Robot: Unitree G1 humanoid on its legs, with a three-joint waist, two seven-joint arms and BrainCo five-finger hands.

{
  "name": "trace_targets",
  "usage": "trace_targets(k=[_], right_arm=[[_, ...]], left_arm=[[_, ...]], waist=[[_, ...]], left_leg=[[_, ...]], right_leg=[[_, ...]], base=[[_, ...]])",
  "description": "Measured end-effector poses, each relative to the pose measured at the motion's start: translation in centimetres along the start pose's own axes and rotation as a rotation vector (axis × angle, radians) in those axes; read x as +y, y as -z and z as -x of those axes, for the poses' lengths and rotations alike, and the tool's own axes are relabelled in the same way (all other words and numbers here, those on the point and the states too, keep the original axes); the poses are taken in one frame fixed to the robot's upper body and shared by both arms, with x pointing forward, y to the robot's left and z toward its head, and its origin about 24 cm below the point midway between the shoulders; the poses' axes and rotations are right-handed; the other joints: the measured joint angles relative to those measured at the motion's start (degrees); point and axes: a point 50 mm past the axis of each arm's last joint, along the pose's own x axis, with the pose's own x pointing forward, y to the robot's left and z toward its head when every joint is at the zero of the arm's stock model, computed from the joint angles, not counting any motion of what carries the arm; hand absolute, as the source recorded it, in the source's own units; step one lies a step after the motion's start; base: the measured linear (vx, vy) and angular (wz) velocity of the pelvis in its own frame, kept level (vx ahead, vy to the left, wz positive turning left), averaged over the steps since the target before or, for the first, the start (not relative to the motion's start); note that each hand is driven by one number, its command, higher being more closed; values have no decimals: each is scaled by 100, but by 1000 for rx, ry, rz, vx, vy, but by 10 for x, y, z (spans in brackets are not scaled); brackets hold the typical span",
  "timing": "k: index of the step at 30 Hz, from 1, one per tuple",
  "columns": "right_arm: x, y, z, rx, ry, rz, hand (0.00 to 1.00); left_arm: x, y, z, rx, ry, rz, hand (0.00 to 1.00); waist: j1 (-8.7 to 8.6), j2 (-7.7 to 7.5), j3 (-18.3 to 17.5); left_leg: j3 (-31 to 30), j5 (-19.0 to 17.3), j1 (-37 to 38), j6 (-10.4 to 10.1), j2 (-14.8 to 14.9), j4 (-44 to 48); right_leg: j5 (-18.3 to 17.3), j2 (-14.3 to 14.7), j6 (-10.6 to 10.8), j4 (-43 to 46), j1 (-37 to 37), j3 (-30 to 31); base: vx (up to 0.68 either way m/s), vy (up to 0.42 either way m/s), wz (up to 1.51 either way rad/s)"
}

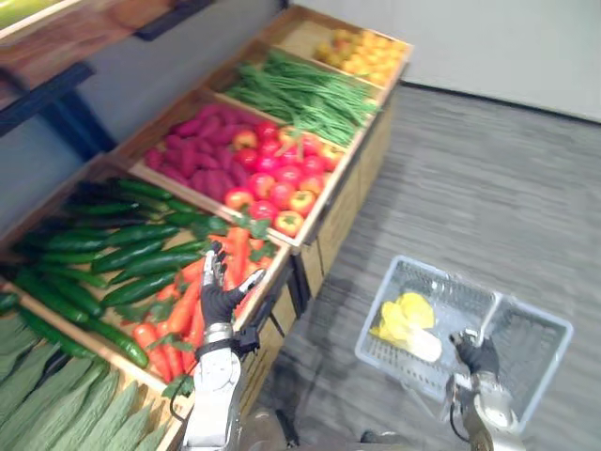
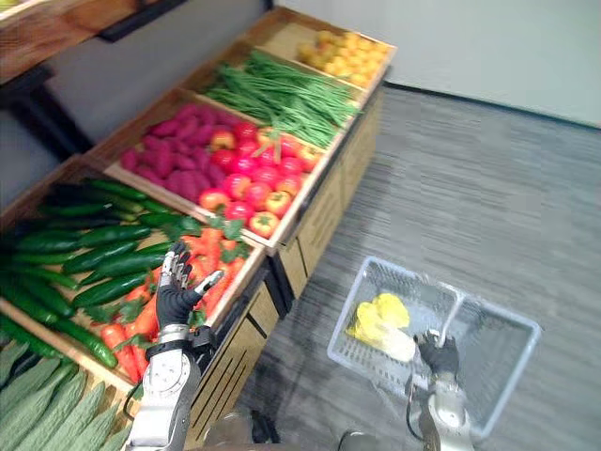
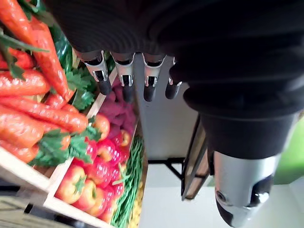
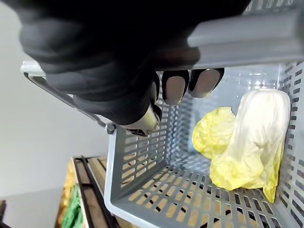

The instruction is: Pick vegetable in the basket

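Observation:
A grey plastic basket (image 1: 526, 352) hangs over the floor at the lower right, with a yellow-white cabbage (image 1: 407, 325) lying in it. My right hand (image 1: 477, 355) is shut on the basket's handle (image 4: 247, 40), fingers curled round the bar in the right wrist view. My left hand (image 1: 222, 287) is open, fingers straight, raised just above the carrots (image 1: 188, 310) in the stand's near compartment. The left wrist view looks past the fingers (image 3: 126, 78) to carrots (image 3: 33, 109) and tomatoes (image 3: 90, 175).
A wooden stand (image 1: 315, 235) runs along the left: cucumbers (image 1: 103, 254), red tomatoes (image 1: 277, 183), purple sweet potatoes (image 1: 197, 150), green beans (image 1: 300, 94), yellow fruit (image 1: 362, 52) at the far end, pale gourds (image 1: 56, 404) nearest. Grey floor (image 1: 479, 188) lies to the right.

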Motion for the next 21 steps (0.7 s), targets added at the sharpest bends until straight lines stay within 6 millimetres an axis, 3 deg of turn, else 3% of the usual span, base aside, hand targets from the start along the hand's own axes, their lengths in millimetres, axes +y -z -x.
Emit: trace_targets(k=[2,3,5,6,7,8,9,10,11,12,13,17,21], right_arm=[[1,7,1,30,3,-1,100],[0,12,1,56,6,7,100],[0,15,2,71,8,8,100],[0,14,2,63,12,2,100],[-2,12,2,53,22,-6,100],[-1,12,2,54,19,-6,100],[1,19,7,78,13,-8,100],[3,24,11,92,13,-17,100],[3,27,14,101,16,-26,100],[0,31,18,111,30,-22,100],[-6,37,21,132,44,-10,100],[-25,41,24,159,127,-20,100],[-42,47,33,185,170,3,100]], left_arm=[[5,5,-1,18,-10,-16,0],[4,9,4,42,-11,-11,0],[1,13,9,61,7,-12,0],[1,13,9,62,21,-16,0],[2,8,8,39,25,-19,0],[2,7,8,35,27,-21,0],[4,4,7,21,27,-32,0],[6,4,7,18,11,-34,0],[6,4,7,19,3,-34,0],[5,3,7,17,3,-32,0],[4,3,6,12,11,-35,0],[-3,1,10,15,17,-12,0],[-4,-7,9,-29,24,-45,0]], waist=[[-53,-126,43],[5,-113,59],[-51,-106,61],[-77,-137,76],[-98,-209,126],[-117,-253,130],[-157,-356,139],[-153,-419,128],[-182,-476,93],[-187,-579,57],[-177,-719,78],[8,-258,15],[29,-257,-100]], left_leg=[[-205,-67,153,-109,-193,-7],[-288,-75,330,-120,-202,-82],[-439,-128,447,-186,-260,-87],[-585,-176,576,-170,-323,-137],[-910,-258,832,-214,-383,-256],[-964,-269,835,-224,-388,-247],[-1219,-342,828,-201,-373,-211],[-1437,-386,779,-260,-360,-181],[-1629,-417,660,-311,-333,-93],[-1911,-529,411,-465,-404,165],[-2199,-732,276,-604,-476,500],[-2500,-711,137,-767,-154,594],[-2494,-616,435,-832,-37,180]], right_leg=[[724,-141,35,-199,165,-77],[515,-268,-17,463,47,-107],[285,-484,-193,1517,-179,19],[300,-566,-266,2427,-474,378],[352,-560,-538,3561,-973,1146],[221,-501,-504,3677,-1010,1313],[-263,-162,-367,3561,-1144,2029],[-416,95,-269,3349,-1274,2485],[-463,299,-155,3022,-1400,2867],[-280,334,-30,2247,-1378,3184],[-161,182,116,2001,-1304,3067],[-244,281,-25,1857,-1090,2384],[-238,345,-34,1567,-681,2145]], base=[[190,-103,63],[166,-45,57],[93,-15,43],[115,-49,76],[144,-89,72],[142,-177,94],[132,-233,88],[109,-227,116],[86,-235,130],[100,-248,152],[116,-264,134],[208,-170,77],[130,-84,24]])
